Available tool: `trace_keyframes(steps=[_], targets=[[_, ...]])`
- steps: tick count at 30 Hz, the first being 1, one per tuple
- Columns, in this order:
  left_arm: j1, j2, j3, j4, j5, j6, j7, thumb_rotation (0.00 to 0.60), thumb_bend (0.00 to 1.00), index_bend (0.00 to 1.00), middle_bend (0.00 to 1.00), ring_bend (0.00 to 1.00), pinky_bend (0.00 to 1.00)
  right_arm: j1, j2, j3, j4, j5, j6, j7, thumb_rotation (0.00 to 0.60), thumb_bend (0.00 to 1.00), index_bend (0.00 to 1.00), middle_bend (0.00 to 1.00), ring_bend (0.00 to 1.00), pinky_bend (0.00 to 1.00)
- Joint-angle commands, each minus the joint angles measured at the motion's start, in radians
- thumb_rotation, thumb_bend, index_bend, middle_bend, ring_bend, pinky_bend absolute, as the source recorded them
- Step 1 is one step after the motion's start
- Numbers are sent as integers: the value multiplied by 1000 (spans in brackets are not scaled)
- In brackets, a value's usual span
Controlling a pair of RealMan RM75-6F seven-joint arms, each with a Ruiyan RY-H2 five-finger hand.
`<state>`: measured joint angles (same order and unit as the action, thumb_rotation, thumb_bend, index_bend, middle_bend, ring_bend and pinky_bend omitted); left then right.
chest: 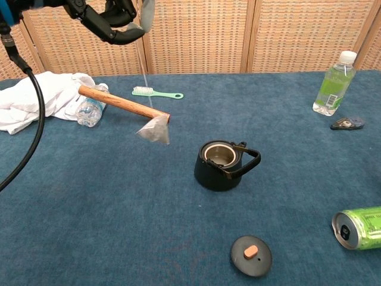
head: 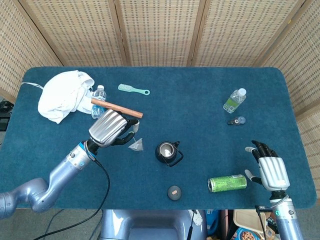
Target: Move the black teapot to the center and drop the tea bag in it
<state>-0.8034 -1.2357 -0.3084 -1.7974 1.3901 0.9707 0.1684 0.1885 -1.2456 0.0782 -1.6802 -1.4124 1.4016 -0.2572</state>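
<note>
The black teapot [head: 167, 151] [chest: 223, 165] stands open-topped near the table's middle, handle toward the right. Its round lid [head: 173, 192] [chest: 251, 255] lies on the cloth in front of it. My left hand [head: 111, 128] [chest: 113, 16] is raised left of the pot and pinches the tag of the tea bag [head: 136, 145] [chest: 154, 130], which dangles on its string in the air, a short way left of the pot. My right hand [head: 271, 170] hovers at the table's front right with fingers spread, holding nothing.
A green can [head: 227, 183] [chest: 359, 227] lies on its side near my right hand. A wooden rod [head: 117, 108], a small water bottle [head: 98, 101], white cloth [head: 64, 94] and a green brush [head: 133, 89] sit at back left. Another bottle [head: 234, 100] and a small dark item [head: 236, 120] sit at back right.
</note>
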Motion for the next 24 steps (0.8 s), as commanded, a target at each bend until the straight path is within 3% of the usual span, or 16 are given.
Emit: trace_keyframes(steps=[1,15,24], targets=[[-36,-20,-15,1,-36,-29,23,600,468,620,904,806,674,2,0,-2,4,-3,-6,-1,600,378,308,223,187,327],[-163,-83,-45,25,-188,-106,133,600,468,620,904,807,674,-8,10,-8,5,-10,-1,7,600,379,308,223,186,325],[-215,-113,-37,26,-260,-107,188,600,468,620,904,807,674,-16,19,-12,2,-16,3,16,600,379,308,223,186,325]])
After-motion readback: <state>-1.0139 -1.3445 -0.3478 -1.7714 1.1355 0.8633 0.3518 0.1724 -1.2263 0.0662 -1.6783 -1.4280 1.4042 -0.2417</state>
